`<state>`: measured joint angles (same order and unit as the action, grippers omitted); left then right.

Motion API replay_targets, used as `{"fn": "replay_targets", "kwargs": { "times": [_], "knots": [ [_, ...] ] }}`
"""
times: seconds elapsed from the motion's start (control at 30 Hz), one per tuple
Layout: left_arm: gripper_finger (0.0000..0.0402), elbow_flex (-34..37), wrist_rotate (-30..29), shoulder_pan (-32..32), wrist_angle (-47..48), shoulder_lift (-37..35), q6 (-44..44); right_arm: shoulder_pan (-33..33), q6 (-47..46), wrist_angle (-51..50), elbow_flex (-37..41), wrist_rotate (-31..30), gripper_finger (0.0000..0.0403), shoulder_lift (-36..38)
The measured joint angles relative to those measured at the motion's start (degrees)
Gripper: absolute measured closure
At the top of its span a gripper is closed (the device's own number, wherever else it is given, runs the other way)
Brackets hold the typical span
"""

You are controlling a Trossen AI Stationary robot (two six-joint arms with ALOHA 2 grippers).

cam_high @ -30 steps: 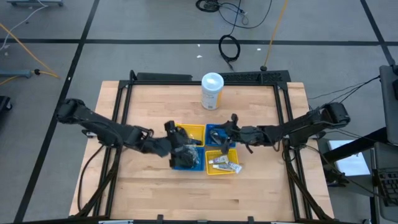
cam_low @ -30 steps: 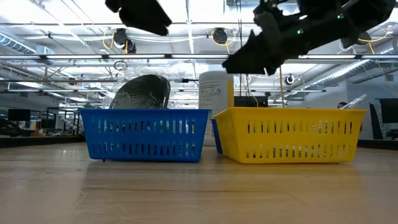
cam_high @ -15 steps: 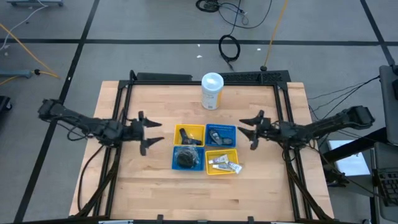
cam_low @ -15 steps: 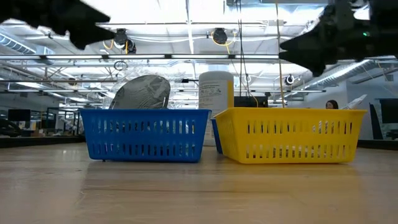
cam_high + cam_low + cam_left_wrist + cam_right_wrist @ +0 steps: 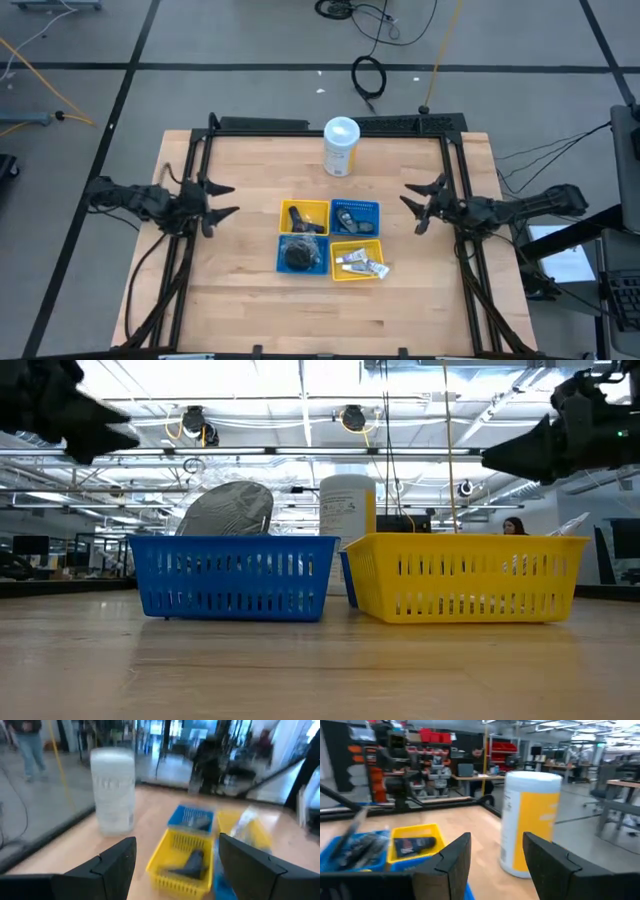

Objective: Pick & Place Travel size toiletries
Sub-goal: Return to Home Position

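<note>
Four small trays stand together mid-table. White tubes with marks [image 5: 352, 262] lie in the near right yellow tray [image 5: 373, 249], and a dark round thing in clear plastic wrap fills the near left blue tray [image 5: 284, 266]. Black pieces [image 5: 303, 222] lie in the far yellow tray [image 5: 322, 207], and dark items [image 5: 350, 219] in the far blue tray [image 5: 374, 208]. My left gripper [image 5: 228, 200] hangs open near the table's left edge, pointing at the trays with nothing between its fingers. My right gripper [image 5: 412, 208] hangs open near the right edge, likewise bare.
A tall white canister with a yellow label [image 5: 341, 146] stands upright at the far middle of the table, behind the trays. Bare wood lies between each gripper and the trays and along the near edge. A person [image 5: 514, 526] shows far off in the room.
Both arms have drawn back from above the trays. My left gripper has gone toward the table's left edge and my right gripper toward the right edge, both staying open. The trays and their contents have kept still.
</note>
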<state>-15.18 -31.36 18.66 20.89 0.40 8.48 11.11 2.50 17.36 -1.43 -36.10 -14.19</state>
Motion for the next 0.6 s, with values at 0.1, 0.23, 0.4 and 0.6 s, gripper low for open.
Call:
{"fn": "replay_targets", "kwargs": {
  "times": [0.1, 0.23, 0.4, 0.6],
  "knots": [
    [0.0123, 0.2, -1.0, 0.2, 2.9, -0.1, 0.9, 1.3, 0.5, -5.3, -0.1, -2.2, 0.0232, 6.3],
    [0.0123, 3.0, -1.8, 0.3, 0.2, -0.1, 1.1, 3.8, 1.2, -14.8, -3.3, -1.5, 0.0232, 13.8],
    [0.0123, 9.9, -1.7, 0.2, -7.1, 0.1, 3.2, 4.7, 10.2, -14.1, -9.4, -2.9, 0.0232, 13.2],
    [0.0123, 9.8, -0.1, 0.6, -9.8, 0.0, -2.8, 5.8, 1.4, -13.2, -10.0, -1.4, 0.0232, 13.5]
  ]
}}
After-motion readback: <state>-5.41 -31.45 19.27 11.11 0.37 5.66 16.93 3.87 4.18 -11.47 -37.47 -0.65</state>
